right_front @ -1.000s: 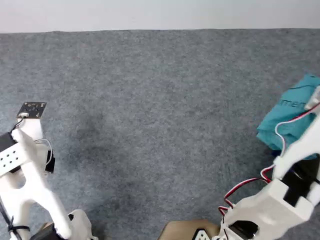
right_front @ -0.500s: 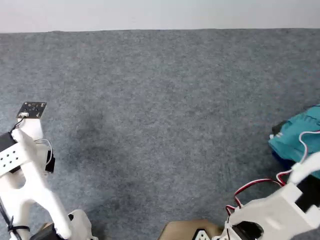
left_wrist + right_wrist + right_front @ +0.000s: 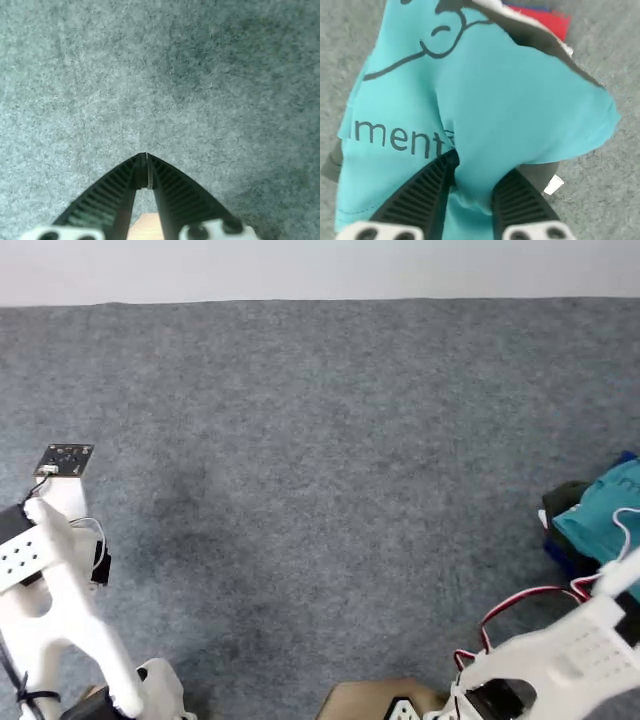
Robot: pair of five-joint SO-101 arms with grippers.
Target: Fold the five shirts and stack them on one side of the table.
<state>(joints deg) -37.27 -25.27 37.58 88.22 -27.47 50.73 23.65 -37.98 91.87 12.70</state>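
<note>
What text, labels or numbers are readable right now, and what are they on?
Teal shirt: dark lettering across the front, cut off by a fold, so no whole word reads.
Small board at the left of the high view: markings too small to read.

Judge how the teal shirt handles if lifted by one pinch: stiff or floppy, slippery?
Probably floppy: the teal shirt bulges and creases around the right tool, so its fold would likely sag open. Likely light and grippy, since cloth bunches between the tool's fingers. It lies on a red garment that might drag along.
</note>
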